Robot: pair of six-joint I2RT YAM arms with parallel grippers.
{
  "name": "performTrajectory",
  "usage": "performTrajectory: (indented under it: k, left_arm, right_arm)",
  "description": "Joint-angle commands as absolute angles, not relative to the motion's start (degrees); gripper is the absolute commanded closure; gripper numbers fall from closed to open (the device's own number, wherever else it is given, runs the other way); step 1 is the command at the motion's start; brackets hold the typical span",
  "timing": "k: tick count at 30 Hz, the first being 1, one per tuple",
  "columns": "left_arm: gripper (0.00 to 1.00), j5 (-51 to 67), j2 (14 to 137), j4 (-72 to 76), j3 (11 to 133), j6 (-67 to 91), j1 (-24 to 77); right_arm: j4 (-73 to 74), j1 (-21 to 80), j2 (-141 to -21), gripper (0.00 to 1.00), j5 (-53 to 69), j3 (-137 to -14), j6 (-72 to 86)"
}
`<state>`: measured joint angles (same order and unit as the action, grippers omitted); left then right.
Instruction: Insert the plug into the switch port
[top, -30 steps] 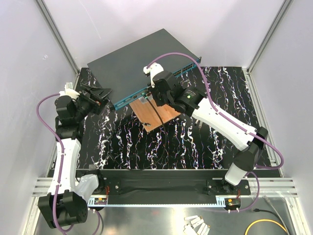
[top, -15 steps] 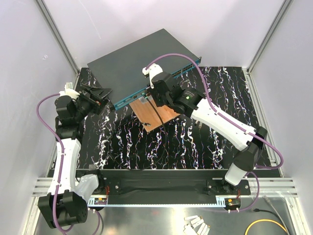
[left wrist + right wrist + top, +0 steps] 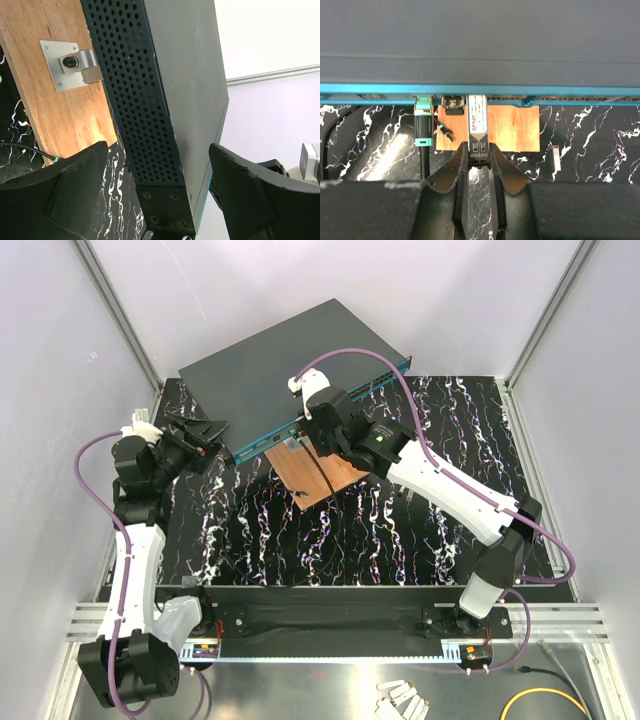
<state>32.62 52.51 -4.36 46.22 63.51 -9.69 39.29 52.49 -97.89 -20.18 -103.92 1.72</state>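
On the left, the left gripper has not moved in the last second. Its jaws stand wide to either side of the switch's near-left corner, with a gap showing on both sides, and it holds nothing. The switch lies slantwise at the back of the table, its teal front edge facing down towards the wooden board in front of it.

Further right, the right gripper has crept a little up and left towards that front edge. The move is small, so I'd say the push into the port is under way, not finished. Its jaws are narrow and pinched on the tail of the plug, a slim silver module with a white label.

The plug's long axis runs square to the teal edge, in line with the fingers. Its nose is against the edge, just right of a teal connector already seated there, and its tail points back at the wrist. From the wrist camera I can't quite tell whether the nose is inside the port or only at its mouth.
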Motion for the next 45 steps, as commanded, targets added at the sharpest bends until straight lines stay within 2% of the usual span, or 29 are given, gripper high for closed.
performTrajectory:
  k: [1,22,24,29,31,36,42,45]
  left_arm:
    - [0.14,32.7,51.15,-1.58,45.88,63.63,-9.4]
    - [0.14,32.7,51.06,-1.41,44.91,64.16,-9.32]
    - [0.14,32.78,51.24,-1.32,44.91,64.33,-9.32]
    - [0.14,33.13,51.5,-1.58,45.26,63.9,-9.32]
    - [0.14,33.05,51.59,-1.67,45.44,63.9,-9.32]
    - [0.14,32.87,51.59,-1.84,45.44,63.55,-9.32]
    - [0.14,32.61,51.42,-2.46,45.88,63.19,-9.32]
    - [0.14,32.52,51.42,-2.46,45.7,63.11,-9.4]
  right_arm:
    - [38.23,52.73,-98.52,1.0,-22.41,-107.14,2.72]
    - [38.67,52.73,-103.62,1.0,-21.62,-115.84,1.76]
    - [38.23,52.73,-104.06,0.97,-21.36,-115.93,1.23]
    - [39.28,52.73,-103.8,0.75,-18.29,-116.81,0.26]
    - [39.73,52.73,-102.22,0.69,-16.44,-115.06,-2.8]
    - [39.29,52.3,-96.78,0.44,-15.21,-108.13,-4.83]
    - [41.3,48.78,-93.26,0.34,-11.18,-104.59,-5.98]
    - [42.36,47.03,-92.2,0.37,-7.75,-104.06,-5.89]
